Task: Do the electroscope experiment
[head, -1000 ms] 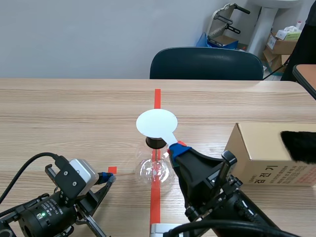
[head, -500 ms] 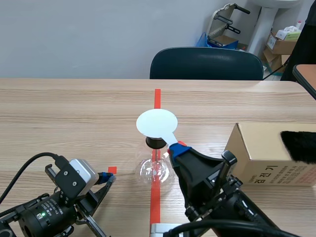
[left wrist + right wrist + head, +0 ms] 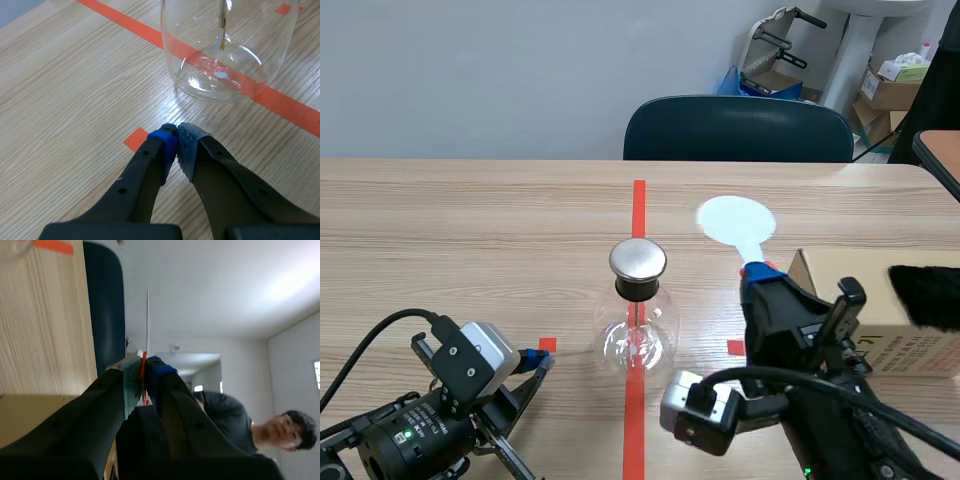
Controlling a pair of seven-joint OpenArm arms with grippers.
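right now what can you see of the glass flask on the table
The glass flask is clear and round, upright on the wooden table, on the tape line. A black stopper plugs its neck, with a shiny metal disc on top. A thin rod hangs inside. Only the table touches it: the left gripper lies shut just short of it, the right gripper holds a white paddle off to one side.

The electroscope [image 3: 638,335], a clear round glass flask with a black neck and flat metal cap [image 3: 638,260], stands upright at frame centre. My right fingers [image 3: 772,300] pinch the white disc paddle [image 3: 736,220] by its stem, up right of the cap, apart.
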